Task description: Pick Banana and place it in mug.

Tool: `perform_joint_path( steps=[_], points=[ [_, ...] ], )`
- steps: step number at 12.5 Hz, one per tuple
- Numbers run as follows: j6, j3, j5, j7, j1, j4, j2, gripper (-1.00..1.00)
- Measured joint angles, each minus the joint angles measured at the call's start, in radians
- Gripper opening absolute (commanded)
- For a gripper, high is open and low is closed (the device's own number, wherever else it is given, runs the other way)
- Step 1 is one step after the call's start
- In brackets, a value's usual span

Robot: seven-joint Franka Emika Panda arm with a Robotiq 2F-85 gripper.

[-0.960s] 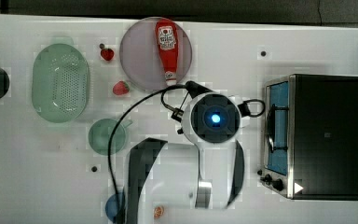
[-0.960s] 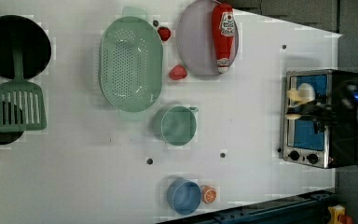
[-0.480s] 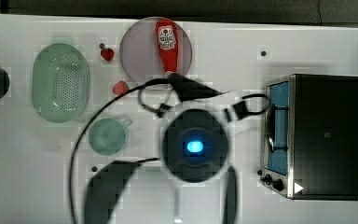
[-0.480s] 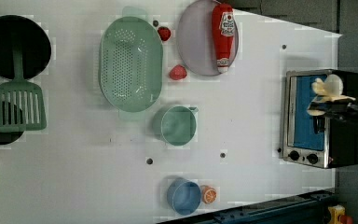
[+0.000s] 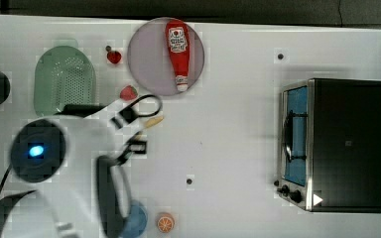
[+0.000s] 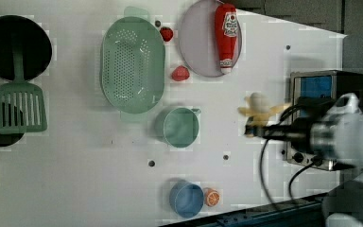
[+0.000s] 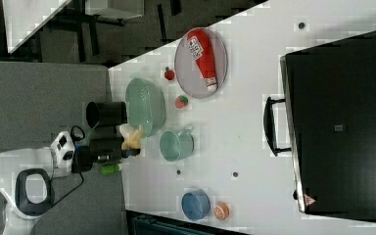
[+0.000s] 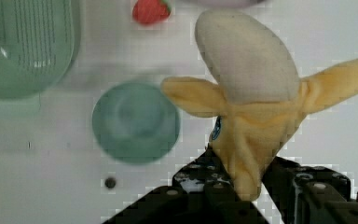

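Moved since earlier frame: arm, tool [image 6: 257, 124] and banana [image 6: 259, 108], from the toaster oven [image 6: 328, 90] toward mid-tabletop [image 6: 99, 170].
Tool: clamped on the half-peeled banana, carried clear of the tabletop. Mug [image 6: 181, 127]: upright, beside the green basket [image 6: 132, 64], apart from the banana.
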Motion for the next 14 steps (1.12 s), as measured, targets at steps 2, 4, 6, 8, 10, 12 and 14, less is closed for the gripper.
perform_joint_path(
  steps=[2, 4, 6, 8, 10, 12, 14],
  points=[
    [-0.012, 0.048, 0.013, 0.073, 0.021, -0.031, 0.004, -0.42],
    [0.020, 0.084, 0.016, 0.189, 0.015, -0.043, 0.024, -0.42],
    [0.124, 0.097, -0.007, 0.266, 0.016, -0.039, 0.069, -0.42],
    [0.213, 0.119, 0.019, 0.338, 0.005, -0.043, 0.149, -0.42],
    [0.276, 0.120, 0.010, 0.365, 0.006, -0.053, 0.226, -0.42],
    [0.307, 0.111, -0.006, 0.383, 0.006, -0.092, 0.281, -0.36],
    [0.307, 0.110, -0.016, 0.405, 0.003, -0.117, 0.308, 0.06]
  ],
)
